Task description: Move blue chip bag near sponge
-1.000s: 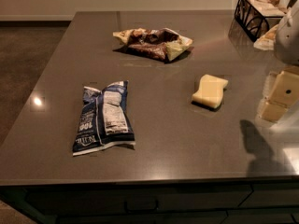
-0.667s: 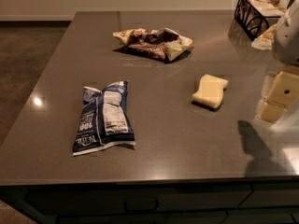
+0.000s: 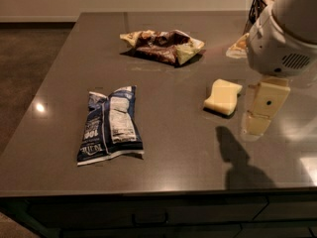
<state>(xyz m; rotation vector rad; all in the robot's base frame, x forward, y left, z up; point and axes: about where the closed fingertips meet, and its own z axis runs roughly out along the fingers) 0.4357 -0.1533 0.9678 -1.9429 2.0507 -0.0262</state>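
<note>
The blue chip bag lies flat on the dark table, left of centre, its white label panel facing up. The sponge, a pale yellow block, lies to its right, a bag's length away. My gripper hangs above the table just right of the sponge, its cream blocky fingers pointing down, with nothing seen in it. It is far from the blue chip bag.
A brown and yellow snack bag lies crumpled at the back of the table. A dark wire basket stands at the back right corner, partly behind my arm. The table's front edge runs close below the blue bag.
My arm and gripper have moved left and forward, closer to the sponge. The bags and the sponge have not moved.
</note>
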